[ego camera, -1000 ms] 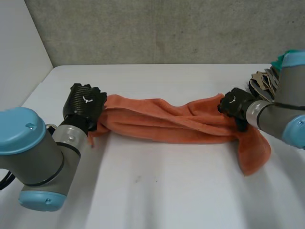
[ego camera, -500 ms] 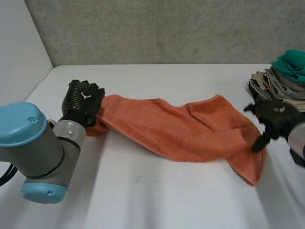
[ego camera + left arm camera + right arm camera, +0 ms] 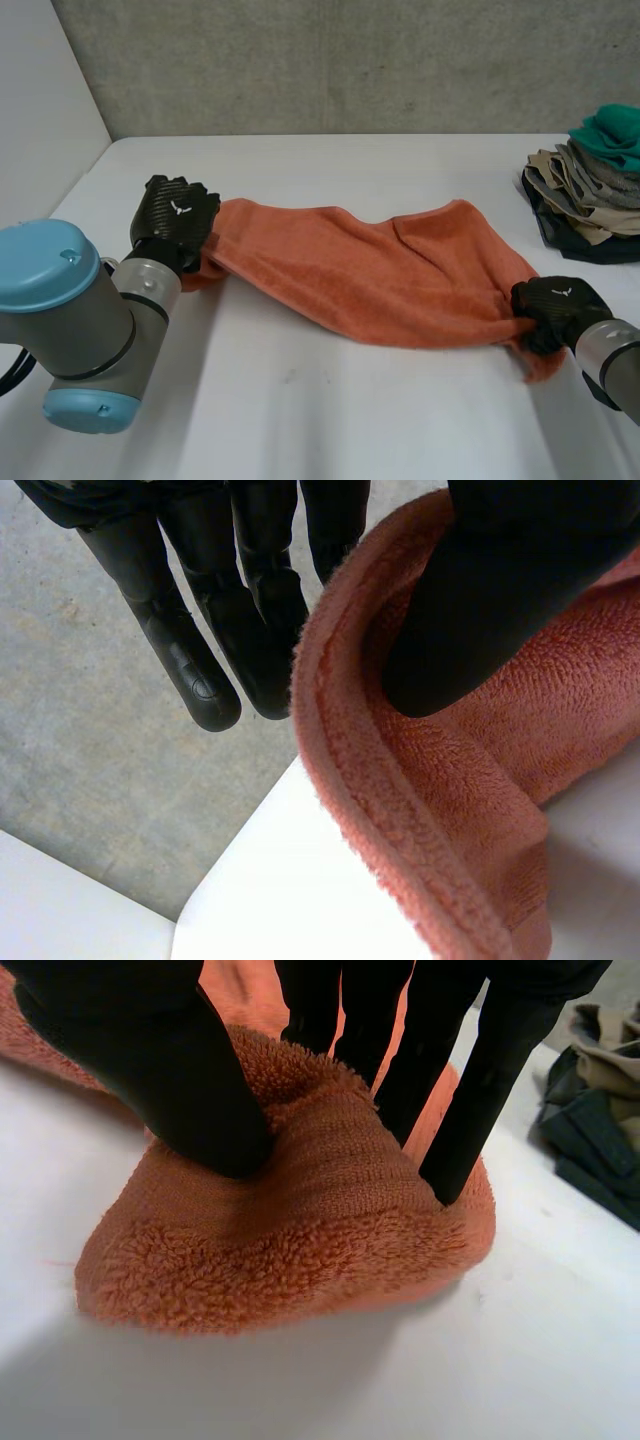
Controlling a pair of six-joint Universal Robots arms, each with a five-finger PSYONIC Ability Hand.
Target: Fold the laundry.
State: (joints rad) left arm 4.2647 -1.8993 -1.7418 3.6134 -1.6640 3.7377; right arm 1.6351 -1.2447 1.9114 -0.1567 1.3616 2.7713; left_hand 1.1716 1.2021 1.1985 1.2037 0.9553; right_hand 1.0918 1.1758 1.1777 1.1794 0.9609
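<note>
A white table spreads across the head view, with a small dark mark on its near middle. A grey, speckled concrete wall rises along its far edge, and a plain white side panel stands along its left edge, meeting the wall at the corner

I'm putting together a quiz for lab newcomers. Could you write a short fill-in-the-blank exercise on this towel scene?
The towel on the white table is ____ in colour. The left hand pinches the towel's edge between its fingers and its ____. The right hand is shut on the towel's other end, so ____ hands hold it. The pile of clothes lies on the robot's ____ side.
Missing words: orange; thumb; two; right.
</note>
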